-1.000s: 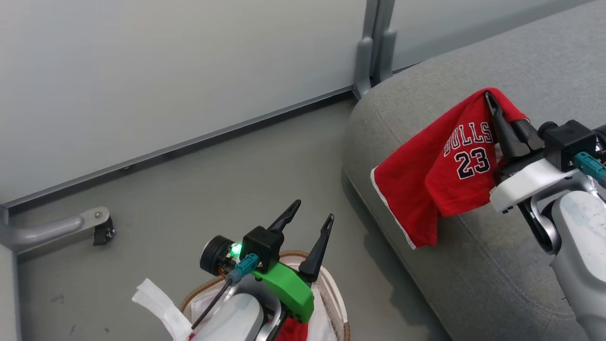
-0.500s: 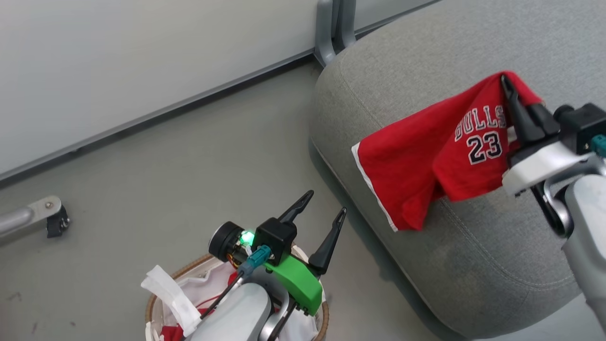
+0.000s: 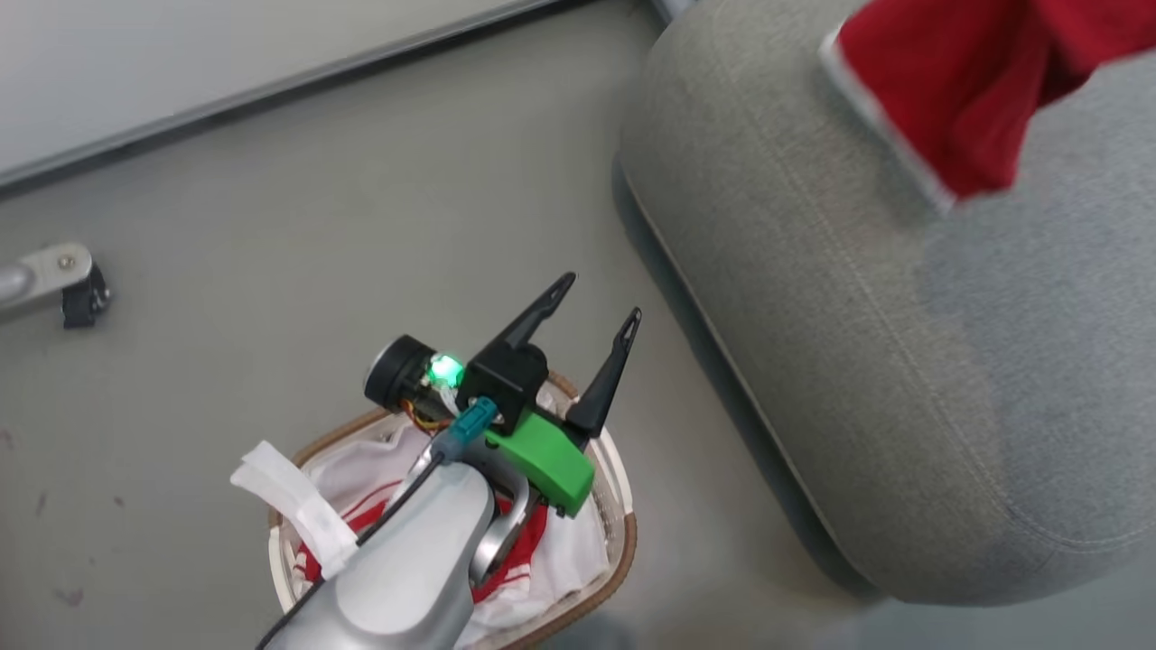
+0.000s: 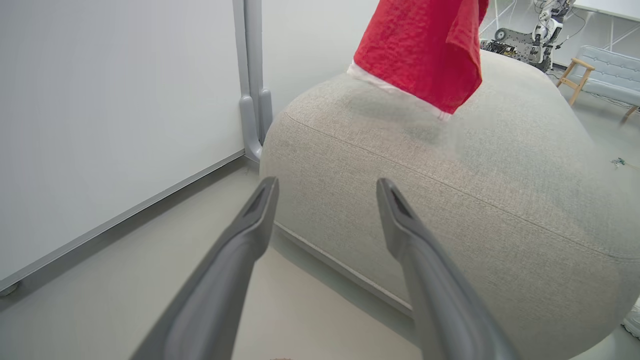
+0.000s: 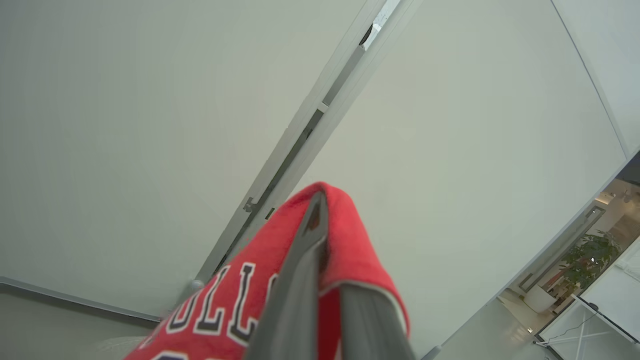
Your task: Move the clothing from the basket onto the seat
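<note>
Since the earlier frame the head camera has tipped down and swung. The basket [image 3: 625,540] now shows almost whole at the bottom of the head view, and the red jersey [image 3: 957,90] has slid up into the top right corner. How far the jersey itself has moved over the seat [image 3: 813,343] I cannot tell.

At the far left a metal leg [image 3: 54,275] with a dark foot rests on the grey floor [image 3: 271,226]. To its right the basket stands on the floor, just beside the seat's rounded front edge but apart from it. Its white liner [image 3: 569,560] is crumpled inside, and a red striped garment [image 3: 528,546] lies in the liner, partly hidden by the left forearm.

The left gripper [image 3: 602,296] hovers above the basket's far rim. Its two dark fingers are spread wide with nothing between them, and they point up and right toward the seat. In the left wrist view the same splayed fingers frame the seat's front face and its stitched seam.

Further right, the seat takes up most of the right half of the head view. Above its top surface the red jersey hangs with its white-trimmed hem lowest. The left wrist view shows that hem close over the cushion, but whether it touches is unclear.

In the right wrist view the right gripper [image 5: 322,215] is clenched on a fold of the jersey. The fabric drapes over one finger, and white lettering shows below.
</note>
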`<state>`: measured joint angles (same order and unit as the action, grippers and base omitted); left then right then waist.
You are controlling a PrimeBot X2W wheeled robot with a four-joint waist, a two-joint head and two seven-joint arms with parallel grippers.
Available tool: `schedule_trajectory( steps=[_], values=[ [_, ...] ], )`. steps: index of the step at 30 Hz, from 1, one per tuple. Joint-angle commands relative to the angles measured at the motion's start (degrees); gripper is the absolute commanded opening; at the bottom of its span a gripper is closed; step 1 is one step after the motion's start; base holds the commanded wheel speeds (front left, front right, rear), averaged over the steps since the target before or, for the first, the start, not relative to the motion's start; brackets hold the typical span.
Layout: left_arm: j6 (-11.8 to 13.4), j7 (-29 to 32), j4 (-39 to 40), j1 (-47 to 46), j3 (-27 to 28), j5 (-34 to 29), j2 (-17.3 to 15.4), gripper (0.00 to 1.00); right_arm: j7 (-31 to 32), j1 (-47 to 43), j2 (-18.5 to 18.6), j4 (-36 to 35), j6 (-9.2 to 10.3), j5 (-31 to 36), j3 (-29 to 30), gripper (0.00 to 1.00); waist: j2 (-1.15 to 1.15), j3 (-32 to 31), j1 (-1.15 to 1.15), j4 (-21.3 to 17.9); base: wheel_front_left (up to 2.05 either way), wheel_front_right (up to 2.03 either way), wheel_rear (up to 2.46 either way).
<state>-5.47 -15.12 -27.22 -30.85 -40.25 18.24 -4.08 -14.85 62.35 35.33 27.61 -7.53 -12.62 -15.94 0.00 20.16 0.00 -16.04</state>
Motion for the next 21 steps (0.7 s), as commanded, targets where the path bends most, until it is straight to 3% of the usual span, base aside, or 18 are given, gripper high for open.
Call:
schedule_trajectory(
  steps=[1,5,10,21],
  values=[
    [0.17,-0.05,0.59,-1.68,0.50,-0.29,-0.41,1.00,0.27,2.71,1.01,0.74,0.07,-0.30,-0.14,0.00,0.00,6.15,0.00,3.88,0.00,0.00,0.00],
    [0.62,-0.05,2.32,-3.76,1.34,-1.28,-0.81,1.00,1.04,9.81,3.46,4.41,0.07,0.42,-0.49,0.00,0.00,10.88,0.00,5.48,0.00,0.00,0.00],
    [1.10,-0.05,3.81,-5.57,1.91,-2.34,-1.34,1.00,0.68,12.95,3.60,10.58,0.08,0.44,0.62,0.00,0.00,15.62,0.00,6.92,0.00,0.00,0.00],
    [1.65,-0.05,4.85,-5.14,3.13,-2.53,-2.30,1.00,-0.38,3.84,-2.02,22.04,0.08,0.69,4.82,0.00,0.00,19.52,0.00,7.71,0.00,0.00,0.00]
  ],
)
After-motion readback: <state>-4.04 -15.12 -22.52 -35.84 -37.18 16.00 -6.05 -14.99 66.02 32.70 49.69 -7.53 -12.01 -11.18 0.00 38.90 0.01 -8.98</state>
